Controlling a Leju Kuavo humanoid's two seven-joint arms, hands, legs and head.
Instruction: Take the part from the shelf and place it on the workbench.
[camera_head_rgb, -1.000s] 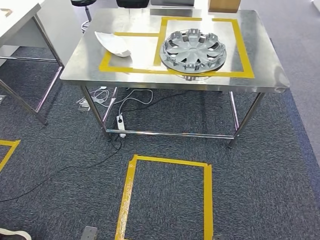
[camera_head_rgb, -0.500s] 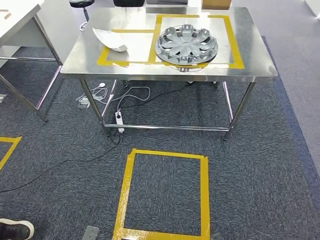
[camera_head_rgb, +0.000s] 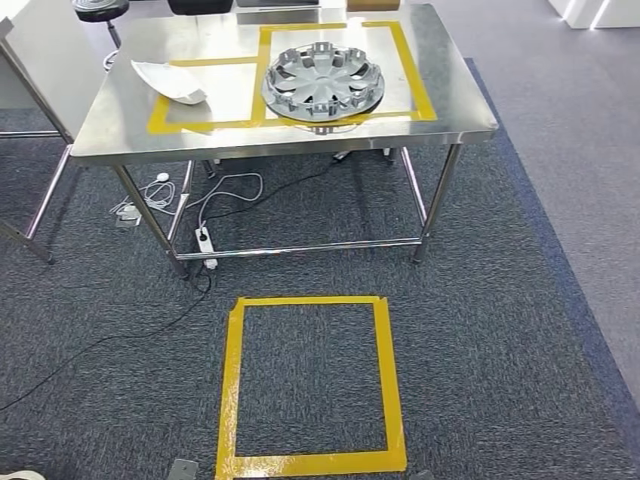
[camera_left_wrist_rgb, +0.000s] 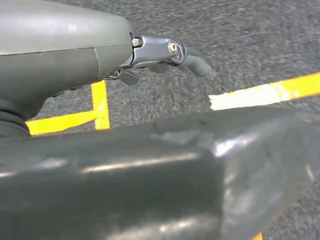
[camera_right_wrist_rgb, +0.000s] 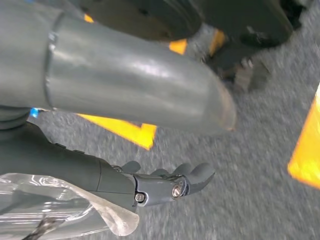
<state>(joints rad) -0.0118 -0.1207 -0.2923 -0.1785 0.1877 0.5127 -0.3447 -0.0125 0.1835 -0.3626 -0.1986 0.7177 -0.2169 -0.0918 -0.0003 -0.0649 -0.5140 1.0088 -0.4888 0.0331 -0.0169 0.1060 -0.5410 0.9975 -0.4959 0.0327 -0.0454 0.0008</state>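
Grey wheel cover (camera_head_rgb: 323, 82) lies on bench (camera_head_rgb: 453, 110), inside yellow tape frame, well apart from fingers. Left hand (camera_left_wrist_rgb: 113, 60) fingers (camera_left_wrist_rgb: 188, 55) extended, holding nothing. Right hand (camera_right_wrist_rgb: 113, 150) fingers (camera_right_wrist_rgb: 188, 180) extended over carpet (camera_right_wrist_rgb: 226, 200), empty.

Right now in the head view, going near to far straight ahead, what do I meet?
Taped floor square → power strip under the table → table front edge → hubcap in its taped box.
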